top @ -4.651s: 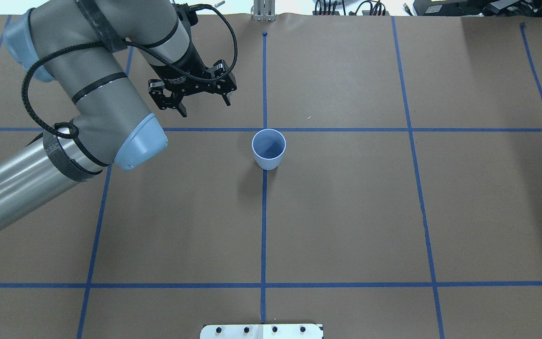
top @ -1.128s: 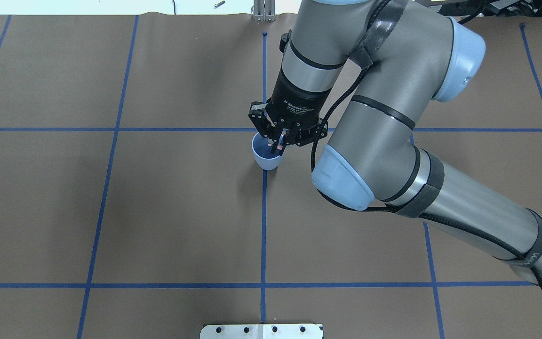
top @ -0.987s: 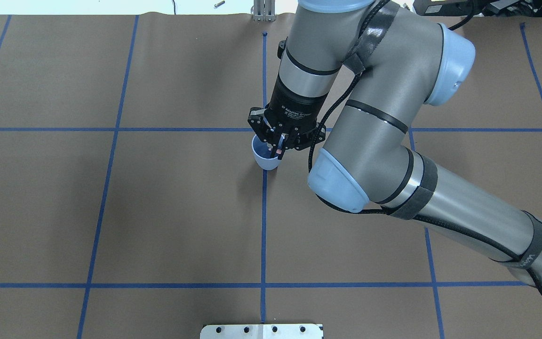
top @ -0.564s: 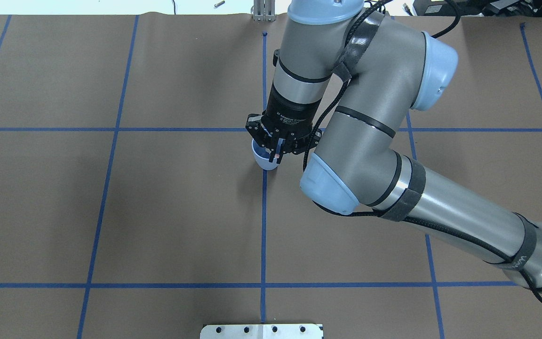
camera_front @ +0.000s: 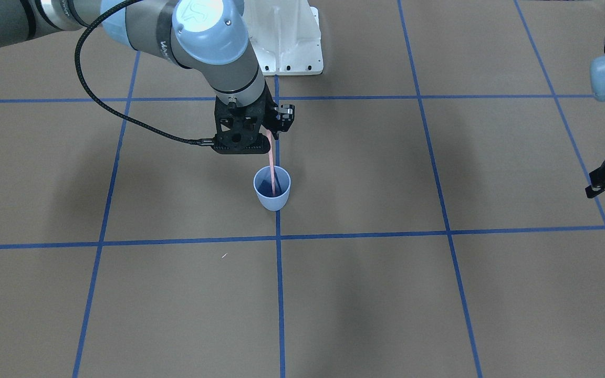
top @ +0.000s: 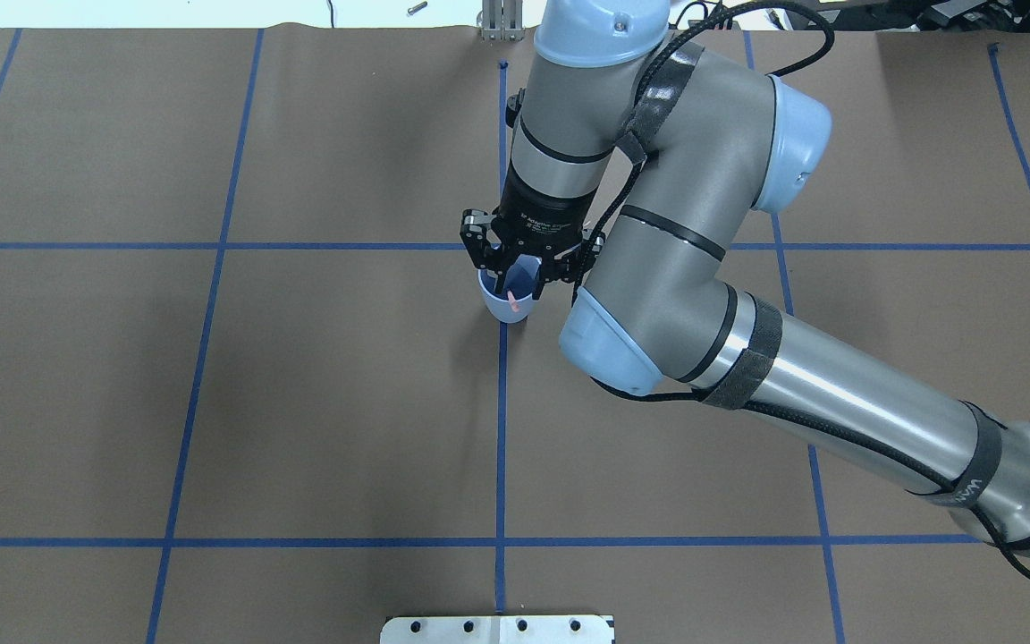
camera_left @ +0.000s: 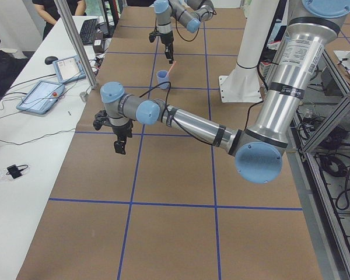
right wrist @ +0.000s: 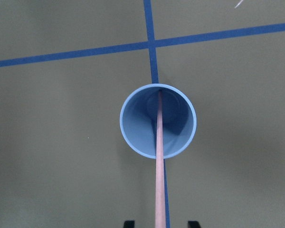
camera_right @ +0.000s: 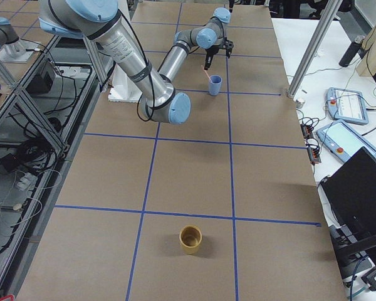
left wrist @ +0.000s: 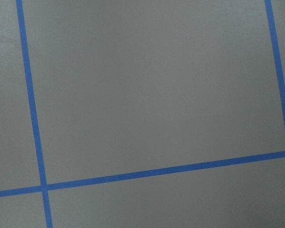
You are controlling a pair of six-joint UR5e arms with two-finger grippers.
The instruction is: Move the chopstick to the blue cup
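Note:
The blue cup (camera_front: 272, 199) stands upright on a tape crossing at the table's middle; it also shows in the overhead view (top: 504, 309) and the right wrist view (right wrist: 133, 137). The pale-pink chopstick (camera_front: 270, 163) stands in the cup with its lower end inside, leaning up toward my right gripper (camera_front: 260, 137). In the right wrist view the chopstick (right wrist: 159, 171) runs between the two spread fingertips of the right gripper (right wrist: 160, 223), which is open just above the cup (top: 526, 268). My left gripper (camera_front: 604, 184) hangs empty over the table's left side and looks open.
A yellow cup (camera_right: 190, 239) stands far from the blue cup, near the table's right end. The white robot mount plate (camera_front: 287, 42) sits at the robot's edge. The left wrist view shows only brown paper and blue tape lines.
The right gripper was shut on the chopstick over the cup; its jaws have now spread and the stick rests in the cup. The right arm drifted slightly left. The left arm had withdrawn earlier.

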